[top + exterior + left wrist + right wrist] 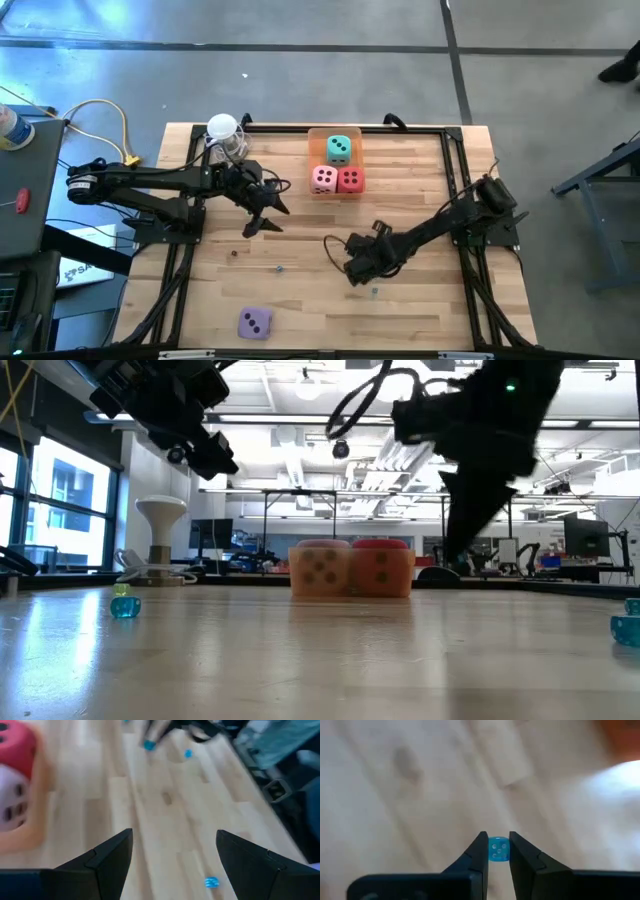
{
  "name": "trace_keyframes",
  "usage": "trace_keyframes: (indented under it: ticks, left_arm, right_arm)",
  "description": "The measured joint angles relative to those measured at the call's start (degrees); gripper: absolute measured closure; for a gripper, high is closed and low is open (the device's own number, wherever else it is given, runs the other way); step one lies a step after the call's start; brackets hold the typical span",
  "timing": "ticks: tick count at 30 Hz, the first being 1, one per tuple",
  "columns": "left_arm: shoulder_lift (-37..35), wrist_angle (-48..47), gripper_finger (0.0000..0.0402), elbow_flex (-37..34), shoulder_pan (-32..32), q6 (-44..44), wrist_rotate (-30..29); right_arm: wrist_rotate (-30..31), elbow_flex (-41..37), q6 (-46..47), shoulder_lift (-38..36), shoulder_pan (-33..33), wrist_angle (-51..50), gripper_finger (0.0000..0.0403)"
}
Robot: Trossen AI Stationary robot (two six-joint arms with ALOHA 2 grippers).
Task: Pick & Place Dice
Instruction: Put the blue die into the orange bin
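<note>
The pink die and the red die sit side by side in an orange tray at the table's far middle, with the teal die behind them. A purple die rests near the front edge. My left gripper hangs open above bare wood, left of the tray. My right gripper is at the table's middle, shut on a tiny blue cube with white pips. My right gripper pinches the tiny blue cube by two opposite faces between the free ends of its two fingers. The fingers come at it from above, slanting steeply down. The cube is clear of the wood.
More tiny blue cubes lie loose on the wood. A white knobbed stand with cables sits at the far left corner. Black frame rails run along the table's sides.
</note>
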Motion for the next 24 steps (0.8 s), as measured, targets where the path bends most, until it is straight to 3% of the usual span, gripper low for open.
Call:
trace_keyframes:
  ticks: [5,10,16,24]
  left_arm:
    - [0.01,0.74,0.0123,0.0,-1.24,0.01,-0.11]
    - [0.01,1.84,0.0123,-0.02,-2.48,-1.33,-1.06]
    - [0.01,4.11,0.0123,0.0,-2.98,-1.43,-1.14]
    - [0.01,4.48,0.0123,0.0,-2.98,-1.54,-1.14]
  right_arm:
    - [9.56,-0.01,-1.44,-6.58,-3.98,-4.02,0.0363]
    - [13.06,0.01,-8.23,-11.74,-11.76,-2.71,0.0364]
    - [10.79,0.03,-16.33,-12.25,-24.59,3.32,0.0364]
    - [1.49,0.03,-23.86,-10.32,-37.14,14.05,0.0364]
